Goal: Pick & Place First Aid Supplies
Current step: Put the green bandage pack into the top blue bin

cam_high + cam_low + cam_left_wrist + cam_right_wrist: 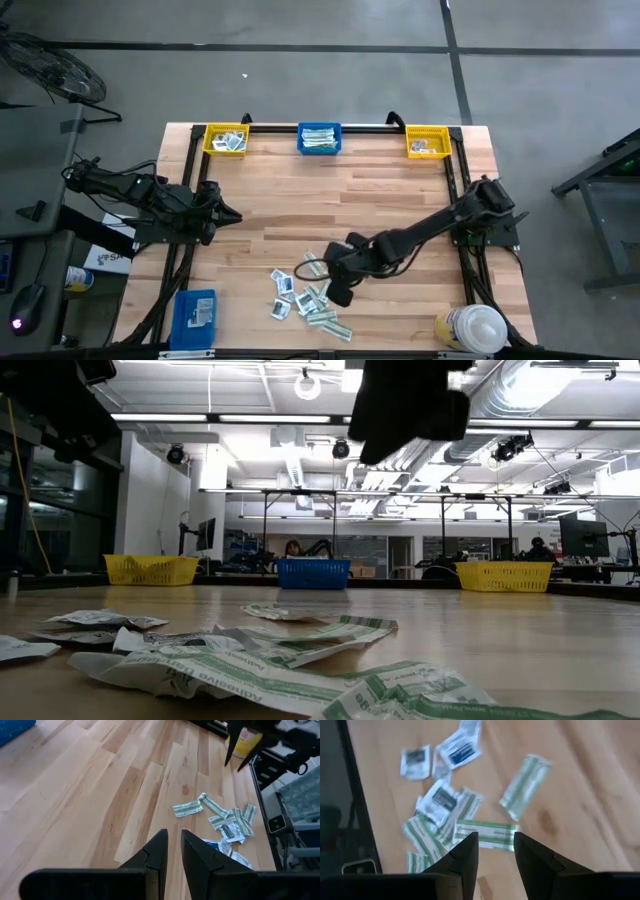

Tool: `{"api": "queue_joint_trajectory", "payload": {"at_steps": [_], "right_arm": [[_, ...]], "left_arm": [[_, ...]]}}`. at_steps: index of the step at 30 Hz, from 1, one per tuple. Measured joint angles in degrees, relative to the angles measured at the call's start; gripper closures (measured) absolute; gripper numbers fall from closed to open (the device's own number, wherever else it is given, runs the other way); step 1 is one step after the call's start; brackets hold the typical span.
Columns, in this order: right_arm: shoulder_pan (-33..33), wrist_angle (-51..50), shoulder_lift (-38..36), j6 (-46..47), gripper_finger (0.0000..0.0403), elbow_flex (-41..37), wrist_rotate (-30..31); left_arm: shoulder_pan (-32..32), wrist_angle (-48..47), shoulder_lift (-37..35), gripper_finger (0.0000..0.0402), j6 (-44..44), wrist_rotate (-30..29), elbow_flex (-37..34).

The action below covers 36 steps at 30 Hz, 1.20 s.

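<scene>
A: Right end effector [340, 296] hangs over the packets [305, 298], which lie scattered at about six o'clock on the table [400, 200], near the front edge. Fingers apart, nothing between them.

B: Makes sense to me. The right wrist view looks straight down between the two fingers at a green-and-white strip [485, 833], so I'd judge it is lining up a pick on that one.

A: And the left end effector [232, 215]?

B: Parked out at nine o'clock, well apart from the pile. Its fingers show only a narrow gap and hold nothing. It looks to be waiting, pointed across the boards toward the packets.

A: Bins sit along the far edge: a yellow bin [226, 139] at eleven, blue bin [319, 138] at twelve, second yellow bin [428, 142] at one. All three already have packets in them, so those read as the drop spots.

B: The table is pale wooden planks in a black frame. A blue box [194, 317] sits at seven, a white-capped bottle [472, 328] at five.

A: Beyond it is grey concrete floor, and the low view shows a workshop with strip lights and ducts overhead.
</scene>
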Motion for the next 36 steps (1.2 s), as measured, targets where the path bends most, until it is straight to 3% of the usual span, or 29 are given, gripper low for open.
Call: {"api": "queue_joint_trajectory", "payload": {"at_steps": [5,8,18,32,36], "right_arm": [[-0.4,7.5,5.3,-13.8,0.0284,0.0,-4.9],[-0.6,9.8,8.0,-20.7,0.0284,0.0,-4.3],[-2.9,9.5,11.9,-33.5,0.0284,0.0,-3.4],[-5.2,11.3,12.0,-48.7,0.0284,0.0,-4.0],[-5.2,11.5,12.3,-51.1,0.0284,0.0,-6.5]], "left_arm": [[0.0,-0.1,0.0,0.0348,0.0,0.0,0.0],[0.0,-0.1,0.0,0.0348,0.0,0.1,0.0],[0.0,-0.1,0.0,0.0348,-0.8,1.6,0.0],[0.0,-0.2,0.0,0.0348,-1.8,1.5,0.0],[0.0,-0.2,0.0,0.0348,-1.9,1.5,0.0]]}}
